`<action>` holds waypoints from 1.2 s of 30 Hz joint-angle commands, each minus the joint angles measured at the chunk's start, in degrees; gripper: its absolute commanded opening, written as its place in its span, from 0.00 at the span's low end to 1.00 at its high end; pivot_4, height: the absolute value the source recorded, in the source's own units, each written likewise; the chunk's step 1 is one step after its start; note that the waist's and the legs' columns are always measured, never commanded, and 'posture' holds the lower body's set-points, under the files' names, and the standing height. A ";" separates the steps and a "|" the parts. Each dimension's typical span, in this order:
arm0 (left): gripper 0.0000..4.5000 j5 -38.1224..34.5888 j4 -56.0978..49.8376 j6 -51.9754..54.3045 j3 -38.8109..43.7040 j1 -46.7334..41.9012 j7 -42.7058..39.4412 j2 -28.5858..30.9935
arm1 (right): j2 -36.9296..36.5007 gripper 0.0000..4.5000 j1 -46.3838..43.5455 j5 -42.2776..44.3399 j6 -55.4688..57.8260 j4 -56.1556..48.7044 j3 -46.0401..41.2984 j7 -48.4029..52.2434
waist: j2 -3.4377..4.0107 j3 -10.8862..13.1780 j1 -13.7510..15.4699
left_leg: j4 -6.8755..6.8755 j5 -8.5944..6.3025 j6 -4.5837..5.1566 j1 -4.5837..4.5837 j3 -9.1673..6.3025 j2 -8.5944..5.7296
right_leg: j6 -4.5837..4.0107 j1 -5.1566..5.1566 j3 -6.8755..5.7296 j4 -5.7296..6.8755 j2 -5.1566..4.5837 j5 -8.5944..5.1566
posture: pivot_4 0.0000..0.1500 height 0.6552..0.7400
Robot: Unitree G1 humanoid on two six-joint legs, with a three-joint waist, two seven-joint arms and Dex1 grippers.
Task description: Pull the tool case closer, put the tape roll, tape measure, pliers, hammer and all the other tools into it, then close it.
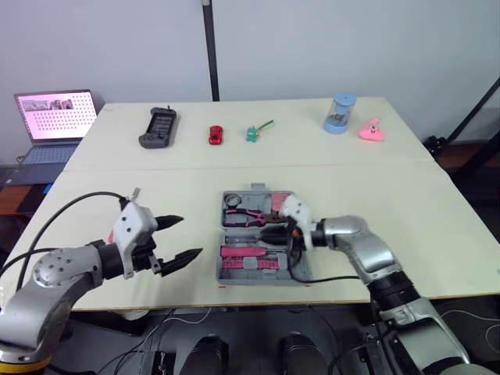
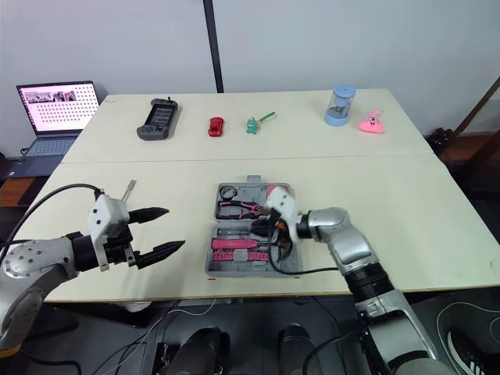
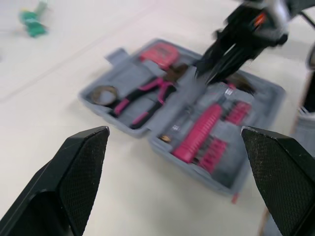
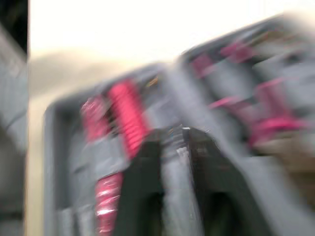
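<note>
Since the tool case (image 3: 130,69) lies open and flat near the front edge of the table (image 1: 391,195), the main risks are a careless shove sliding it off, or the lid folding onto something not seated. Left claw (image 1: 190,237) hovers nearest, off the case's left side, spread wide, holding nothing, apart from everything. Right claw (image 1: 275,232) is down inside the case around the hinge line; it's nearly closed, but I can't tell whether it's gripping, the wrist view is too smeared. Its black cable (image 1: 328,278) loops across the case's right side and front rim. My guess is it snags or pinches if the lid comes over before that arm clears. The case is grey moulded plastic, two halves, with pink-and-black tools in shaped pockets. Front half: a pink-handled hammer (image 1: 244,251) and a row of pink bits (image 1: 250,266). Rear half: pliers (image 1: 246,215), tape roll (image 1: 231,201) in the left corner, pink tape measure (image 3: 160,51) toward the right. With moulded pockets, a crooked tool will likely hold the lid proud so the latch won't catch. Far half of the table: handheld controller (image 1: 158,127), red toy car (image 1: 216,134), green toy (image 1: 254,133), blue canister (image 1: 340,114), pink toy (image 1: 372,130), all well apart from the case. None look like tools.
</note>
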 commanded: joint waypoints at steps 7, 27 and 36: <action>1.00 7.72 16.27 -18.20 13.88 8.41 8.06 -8.19 | -10.42 1.00 10.46 6.29 -10.10 5.67 -18.13 -0.01 | -0.03 0.01 0.14 | -0.01 -0.02 0.05 -0.01 0.09 -0.01 | 0.00 0.02 0.01 -0.05 -0.07 0.00 | 1.00 0.24; 1.00 3.24 35.03 -27.71 28.65 18.64 6.45 -10.14 | -11.98 1.00 17.00 12.32 -12.00 11.10 -27.05 -2.11 | -0.02 -0.01 0.15 | 0.02 -0.08 0.12 -0.01 0.12 0.02 | -0.20 0.08 0.03 -0.12 -0.16 -0.11 | 1.00 0.24; 1.00 2.44 22.30 -22.14 25.69 20.17 11.02 -13.98 | -13.27 1.00 6.94 16.53 7.11 -8.00 -13.16 5.40 | 0.02 0.00 0.07 | -0.01 -0.10 0.14 -0.03 0.10 0.09 | -0.14 0.02 0.04 -0.15 -0.19 -0.07 | 1.00 0.24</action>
